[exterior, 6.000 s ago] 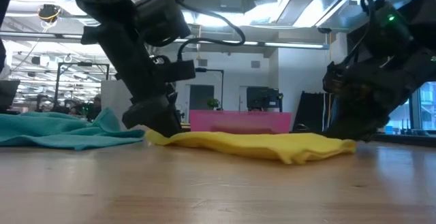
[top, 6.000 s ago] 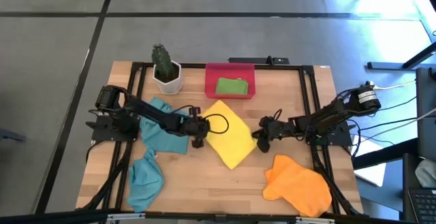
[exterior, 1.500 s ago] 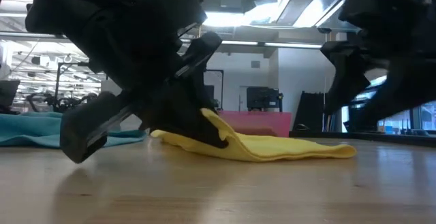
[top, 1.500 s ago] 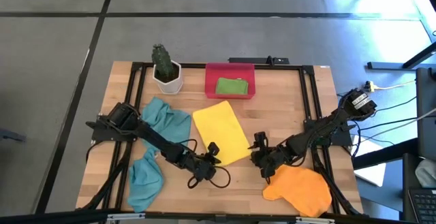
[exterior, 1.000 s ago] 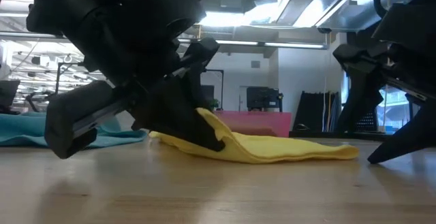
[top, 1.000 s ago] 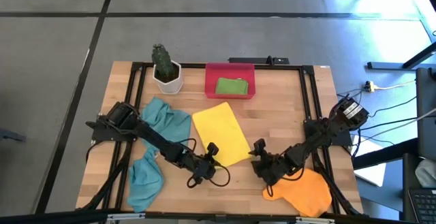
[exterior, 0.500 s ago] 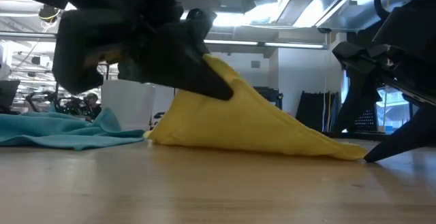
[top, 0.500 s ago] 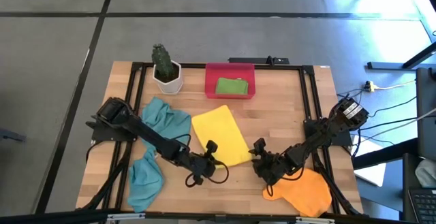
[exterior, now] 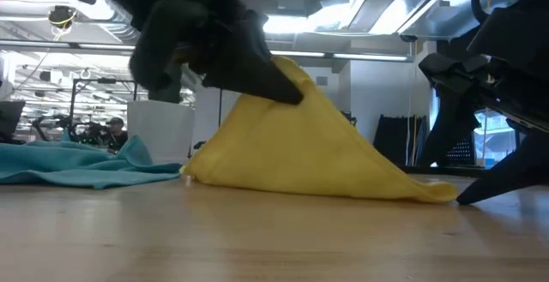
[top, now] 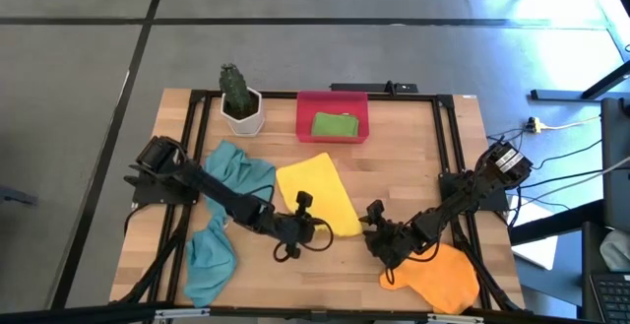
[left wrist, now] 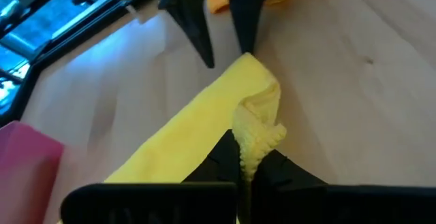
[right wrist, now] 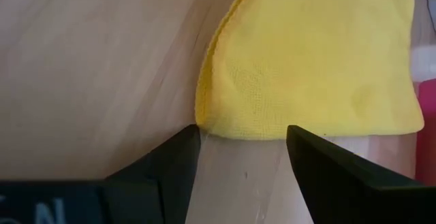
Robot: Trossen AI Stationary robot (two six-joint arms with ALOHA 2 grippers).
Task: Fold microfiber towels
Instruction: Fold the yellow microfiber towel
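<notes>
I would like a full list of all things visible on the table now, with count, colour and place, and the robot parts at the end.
yellow towel: one, yellow, table centre, one corner lifted
teal towels: two, teal-blue, left side of table
orange towel: one, orange, near right corner
green towel: one, lime green, folded inside the tray
tray: one, red, far edge centre
potted plant: one, green in white pot, far left
table: one, light wood
left gripper: shut on the yellow towel's near corner
right gripper: open, low beside the yellow towel's right corner
</notes>
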